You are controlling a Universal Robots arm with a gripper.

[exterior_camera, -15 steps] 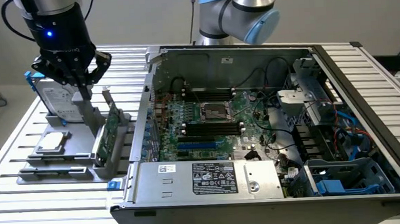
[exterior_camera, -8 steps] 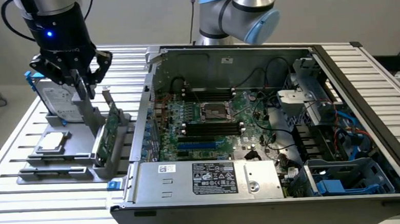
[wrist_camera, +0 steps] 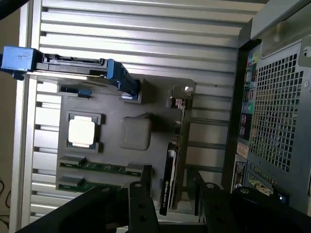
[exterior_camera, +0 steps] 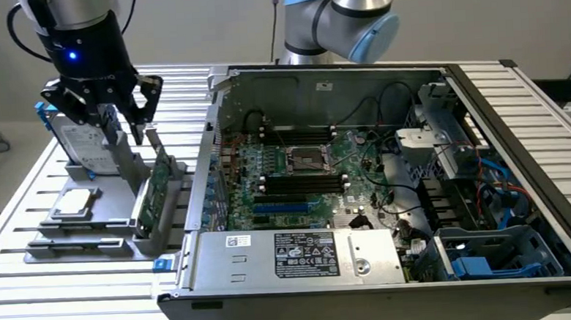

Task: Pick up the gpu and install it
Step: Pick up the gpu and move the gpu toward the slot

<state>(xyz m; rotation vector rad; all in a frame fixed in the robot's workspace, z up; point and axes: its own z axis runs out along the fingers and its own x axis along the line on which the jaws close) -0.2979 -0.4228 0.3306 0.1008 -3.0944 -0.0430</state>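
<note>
At the exterior view's left, the gpu stands on edge just below the released, empty gripper. Its green board face shows.

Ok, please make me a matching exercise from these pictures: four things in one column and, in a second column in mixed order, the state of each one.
Column one:
1. gpu
2. hard drive
3. processor
4. end effector

Column two:
a. lies flat in a square recess of the grey tray
b. open, over the gpu
c. stands on edge in a slot, green face showing
d. stands upright, with blue rails

Pairs: 1-c, 2-d, 3-a, 4-b
</note>
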